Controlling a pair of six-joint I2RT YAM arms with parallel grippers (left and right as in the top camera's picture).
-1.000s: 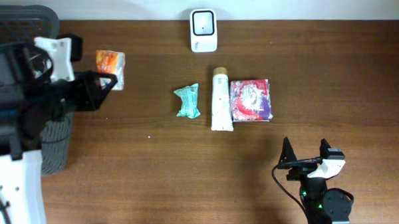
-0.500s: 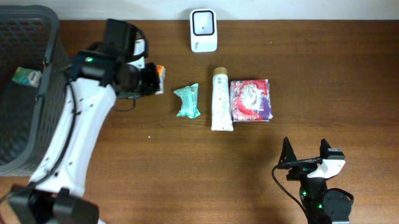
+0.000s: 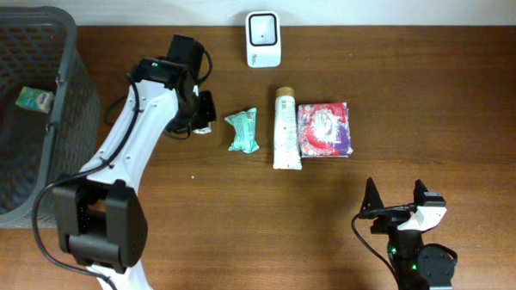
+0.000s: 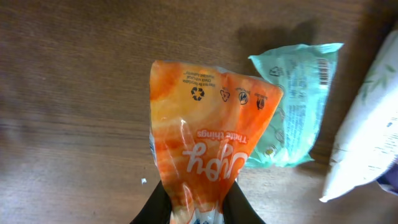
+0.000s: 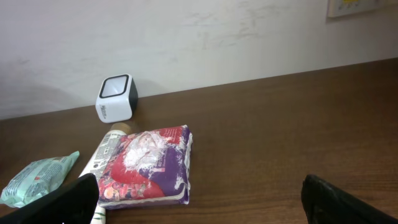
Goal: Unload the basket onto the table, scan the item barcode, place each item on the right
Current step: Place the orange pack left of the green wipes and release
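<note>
My left gripper (image 4: 196, 210) is shut on the lower end of an orange snack packet (image 4: 208, 124), the item; it hangs above the wood in the left wrist view. No barcode shows on the side facing this camera. From overhead, the left gripper (image 3: 202, 114) hovers just left of a teal packet (image 3: 242, 131), and it hides most of the orange packet. The white scanner (image 3: 264, 28) stands at the table's back edge, up and to the right of it. The right gripper (image 3: 395, 201) rests open near the front right, holding nothing.
A teal packet (image 4: 301, 93), a white tube (image 3: 283, 129) and a red-purple packet (image 3: 326, 128) lie in a row mid-table. A dark mesh basket (image 3: 73, 87) at the left holds a small green item (image 3: 36, 98). The wall runs behind the scanner (image 5: 116, 98).
The left arm has swung right from beside the basket, carrying the orange packet towards the teal packet. The right arm has not moved.
</note>
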